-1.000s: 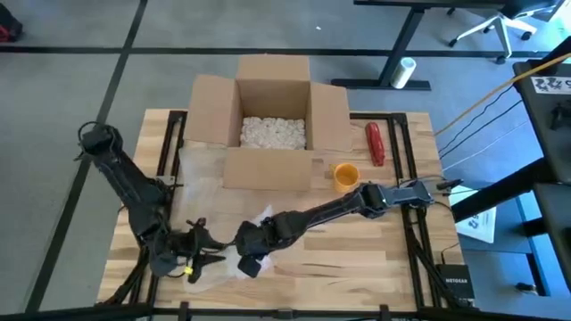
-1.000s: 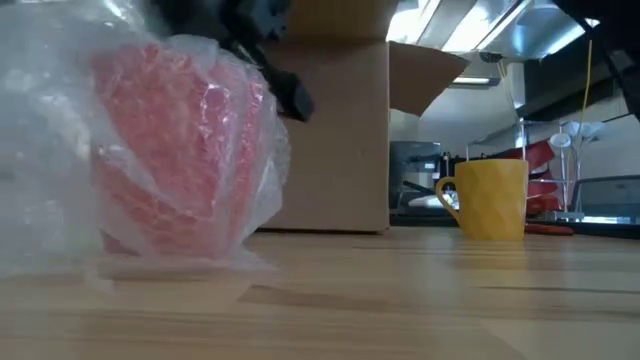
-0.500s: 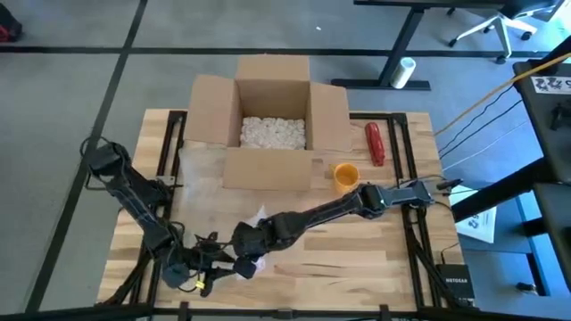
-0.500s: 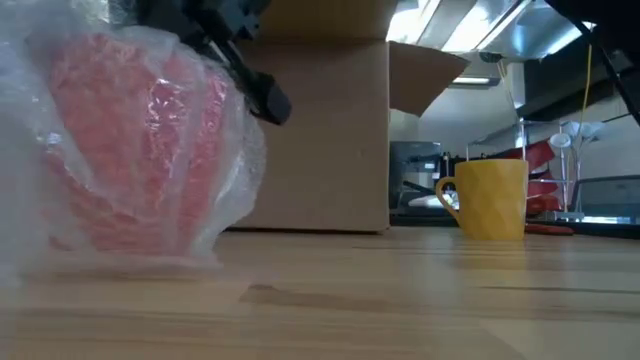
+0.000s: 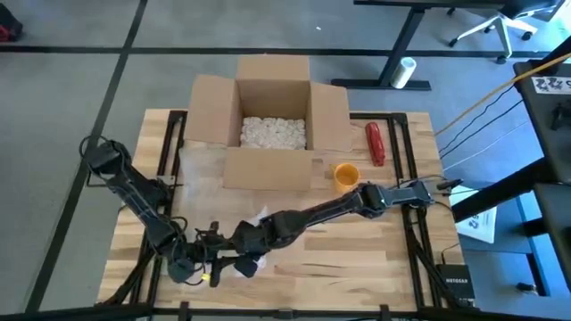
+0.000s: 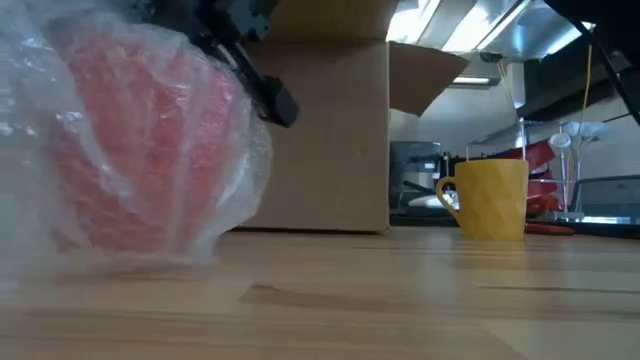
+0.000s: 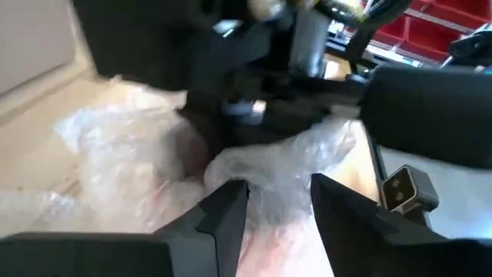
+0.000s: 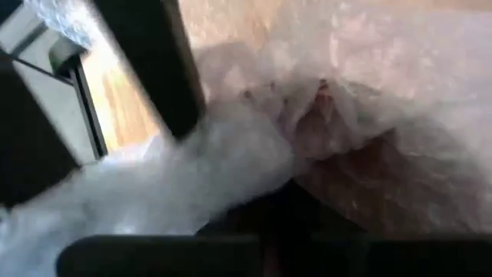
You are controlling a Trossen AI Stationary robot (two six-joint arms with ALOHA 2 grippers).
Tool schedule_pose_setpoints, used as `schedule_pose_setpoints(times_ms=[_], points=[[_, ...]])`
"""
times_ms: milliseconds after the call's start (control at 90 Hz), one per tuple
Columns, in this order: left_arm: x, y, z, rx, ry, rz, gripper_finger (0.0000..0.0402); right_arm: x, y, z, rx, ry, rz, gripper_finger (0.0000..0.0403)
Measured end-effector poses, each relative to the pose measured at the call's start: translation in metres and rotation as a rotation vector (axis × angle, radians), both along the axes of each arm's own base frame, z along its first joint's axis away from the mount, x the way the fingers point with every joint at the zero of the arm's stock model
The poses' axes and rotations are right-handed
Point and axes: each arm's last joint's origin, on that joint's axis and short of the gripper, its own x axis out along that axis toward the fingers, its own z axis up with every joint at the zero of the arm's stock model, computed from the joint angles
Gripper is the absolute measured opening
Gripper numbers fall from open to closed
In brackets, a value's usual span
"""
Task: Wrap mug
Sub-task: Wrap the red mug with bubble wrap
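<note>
Red mug [image 6: 140, 150]: swathed in clear bubble wrap [image 6: 60, 110], resting on table at near-left edge. Wrap bunched loosely around it, trailing onto the wood. Mug orientation unclear through the film.

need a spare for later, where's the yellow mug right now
In the high view the yellow mug stands upright on the table's right half, just right of the cardboard box and beside the red bottle.

A red mug [image 6: 140, 150] shows through clear, bubbled plastic wrap [image 6: 60, 90]. Far right stands a yellow mug [image 6: 492, 197] with faceted sides. Brown cardboard box [image 5: 272, 89] holds white packing peanuts [image 5: 273, 132]. The desk [image 5: 357, 259] is pale striped wood.
</note>
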Motion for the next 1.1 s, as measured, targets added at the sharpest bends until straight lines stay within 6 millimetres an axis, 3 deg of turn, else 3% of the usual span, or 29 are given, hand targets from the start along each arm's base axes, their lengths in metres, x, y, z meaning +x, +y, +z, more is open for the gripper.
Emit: schedule_pose_setpoints(times_ms=[189, 500, 744, 844, 1100], points=[[-0.001, 0.001, -0.001, 0.007, 0.01, 0.0, 0.0131, -0.015, -0.001, 0.034, -0.007, -0.009, -0.008, 0.0], [0.003, 0.004, -0.001, 0.003, 0.014, 0.012, 0.0131, -0.026, 0.002, 0.067, -0.09, -0.107, -0.059, 0.0], [0.01, 0.01, -0.001, -0.003, 0.018, 0.035, 0.0131, -0.027, 0.012, 0.08, -0.167, -0.234, -0.077, 0.0], [0.012, 0.012, -0.001, -0.002, 0.019, 0.042, 0.0131, -0.027, 0.013, 0.078, -0.133, -0.228, -0.051, 0.0], [0.015, 0.009, 0.005, 0.023, -0.027, 0.011, 0.0131, -0.026, 0.01, 0.041, -0.144, -0.105, -0.069, 0.0]])
